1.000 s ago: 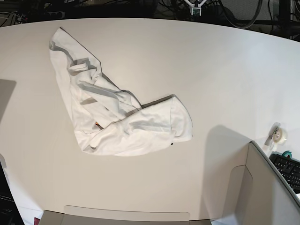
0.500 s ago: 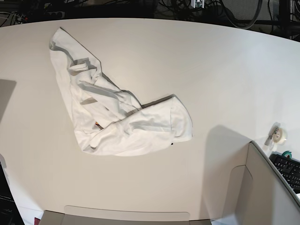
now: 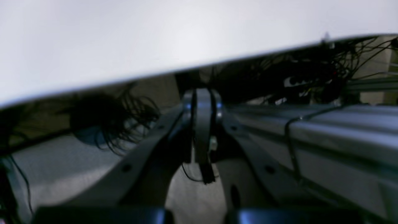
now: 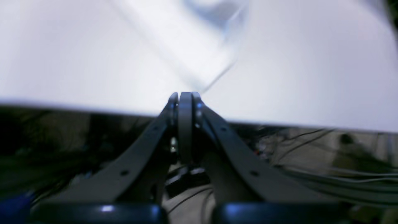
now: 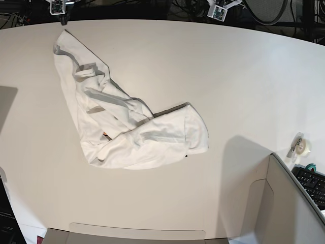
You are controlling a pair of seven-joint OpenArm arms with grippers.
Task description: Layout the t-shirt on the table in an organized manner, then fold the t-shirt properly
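Base view, crumpled white cotton t-shirt (image 5: 127,124) print hidden, smooth off-white worktop (image 5: 238,76), blurred left tool (image 3: 202,99) and right tool (image 4: 185,99) both closed, empty, dark cables (image 3: 311,71) beyond the edge

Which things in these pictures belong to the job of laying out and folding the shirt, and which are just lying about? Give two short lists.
Belong to the job:
- t-shirt, crumpled on the table
- table
- left gripper, shut
- right gripper, shut

Just lying about:
- roll of tape
- keyboard
- partition panel
- cables behind the table
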